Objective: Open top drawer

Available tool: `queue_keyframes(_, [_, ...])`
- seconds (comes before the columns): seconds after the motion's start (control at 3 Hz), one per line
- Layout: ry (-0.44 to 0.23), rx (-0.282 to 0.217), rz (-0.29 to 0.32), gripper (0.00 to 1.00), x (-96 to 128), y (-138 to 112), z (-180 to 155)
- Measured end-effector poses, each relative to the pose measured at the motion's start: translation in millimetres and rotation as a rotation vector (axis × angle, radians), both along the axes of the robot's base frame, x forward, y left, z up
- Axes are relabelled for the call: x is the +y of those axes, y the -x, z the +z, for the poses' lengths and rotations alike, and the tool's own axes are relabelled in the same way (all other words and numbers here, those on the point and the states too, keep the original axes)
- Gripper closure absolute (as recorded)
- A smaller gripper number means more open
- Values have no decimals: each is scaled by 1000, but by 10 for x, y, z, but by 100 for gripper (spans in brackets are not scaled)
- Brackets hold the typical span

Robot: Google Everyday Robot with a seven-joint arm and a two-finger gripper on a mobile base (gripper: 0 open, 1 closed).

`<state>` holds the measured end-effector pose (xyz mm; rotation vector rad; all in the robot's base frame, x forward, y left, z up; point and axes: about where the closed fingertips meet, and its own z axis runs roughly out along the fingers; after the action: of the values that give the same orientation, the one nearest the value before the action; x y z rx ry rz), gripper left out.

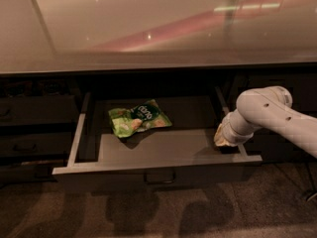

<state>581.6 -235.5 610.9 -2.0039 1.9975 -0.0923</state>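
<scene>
The bench point(148, 29) spans the top of my view. Under it the top drawer point(163, 151) stands pulled well out of the cabinet, its floor and both grey side walls showing. I judge the opening done, or nearly so; at most a little travel is left, then withdrawing. My arm point(277, 115) reaches in from the right, with my gripper point(225, 137) at the drawer's right wall near the front corner. I cannot tell whether it is clenched or released. A green snack bag point(139, 119) lies inside; the loop handle point(159, 176) is untouched.
</scene>
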Motion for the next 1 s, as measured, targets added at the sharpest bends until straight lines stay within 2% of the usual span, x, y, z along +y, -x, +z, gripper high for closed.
queue_keyframes(0.33, [2,14,6,81,11,55,-61])
queue_keyframes(1.0, [2,14,6,34,11,55,-62])
